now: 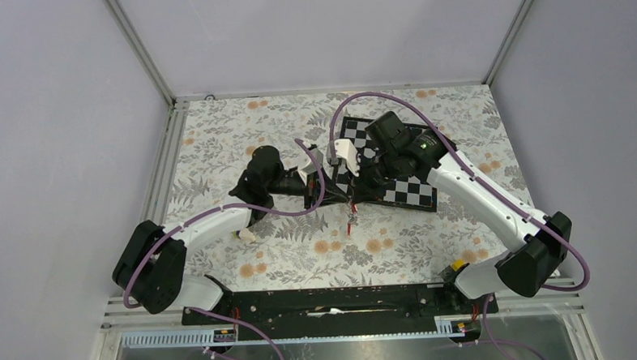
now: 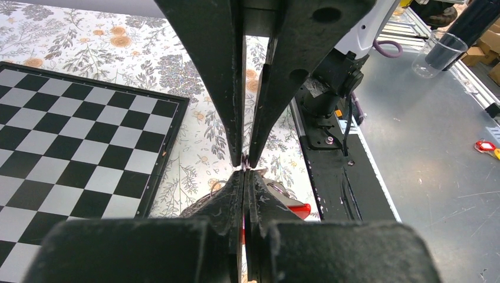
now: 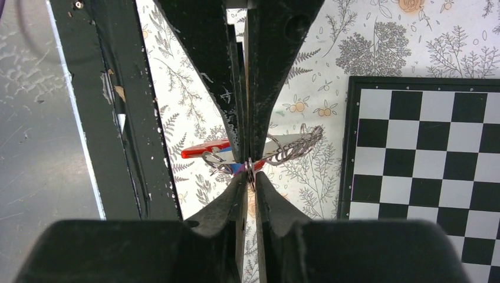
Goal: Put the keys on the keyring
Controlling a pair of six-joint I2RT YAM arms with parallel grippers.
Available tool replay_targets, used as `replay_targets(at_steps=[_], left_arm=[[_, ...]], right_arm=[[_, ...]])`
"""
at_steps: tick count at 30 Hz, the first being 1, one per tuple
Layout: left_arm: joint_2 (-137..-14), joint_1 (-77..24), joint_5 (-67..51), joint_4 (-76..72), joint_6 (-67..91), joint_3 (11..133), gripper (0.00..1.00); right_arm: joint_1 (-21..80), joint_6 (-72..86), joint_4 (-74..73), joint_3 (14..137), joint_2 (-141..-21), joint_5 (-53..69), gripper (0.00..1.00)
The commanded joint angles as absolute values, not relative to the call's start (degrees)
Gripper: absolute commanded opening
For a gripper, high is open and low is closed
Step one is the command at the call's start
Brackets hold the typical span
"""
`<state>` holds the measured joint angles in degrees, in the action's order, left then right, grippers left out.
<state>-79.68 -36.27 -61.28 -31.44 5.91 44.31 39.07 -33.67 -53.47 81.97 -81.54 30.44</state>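
My two grippers meet tip to tip above the floral cloth, the left gripper (image 1: 342, 195) from the left and the right gripper (image 1: 358, 193) from the right. Both are shut on a thin metal ring, the keyring (image 3: 250, 167), which is pinched edge-on between the tips. In the left wrist view my left gripper (image 2: 246, 172) touches the right fingertips (image 2: 255, 159). A red-tagged key (image 3: 203, 149) hangs under the tips, and also shows in the left wrist view (image 2: 299, 210) and the top view (image 1: 349, 219). A bit of blue tag (image 3: 238, 168) sits beside it. Loose wire loops (image 3: 296, 144) fan out to the right.
The black-and-white chessboard (image 1: 405, 188) lies under the right arm, its edge close to the grippers (image 3: 345, 141). A small white and yellowish block (image 1: 245, 235) lies by the left arm. The black base rail (image 1: 337, 299) runs along the near edge. A clear cup (image 2: 439, 54) stands off the table.
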Motion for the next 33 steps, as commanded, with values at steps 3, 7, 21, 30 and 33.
replay_targets(at_steps=[3,7,21,30,33], left_arm=[[-76.82,-36.06,-64.25,-34.85,5.79,43.42,0.00],[-75.93,-35.87,-63.85,-32.75,6.58,44.55,0.00],[-73.87,-35.07,-66.53,-28.04,4.48,45.70,0.00],[-73.83,-35.07,-68.00,-29.36,4.61,45.01,0.00],[-73.83,-35.07,-68.35,-29.77,4.83,45.02,0.00]], right_arm=[[39.69,-32.29,-46.63,78.59,-76.39,27.79,0.27],[39.69,-31.93,-44.17,76.30,-73.54,27.10,0.34],[39.58,-35.20,-40.45,70.46,-69.89,33.89,0.37],[39.58,-36.31,-39.76,69.38,-70.63,39.35,0.35],[39.62,-36.36,-39.43,68.77,-70.91,40.02,0.31]])
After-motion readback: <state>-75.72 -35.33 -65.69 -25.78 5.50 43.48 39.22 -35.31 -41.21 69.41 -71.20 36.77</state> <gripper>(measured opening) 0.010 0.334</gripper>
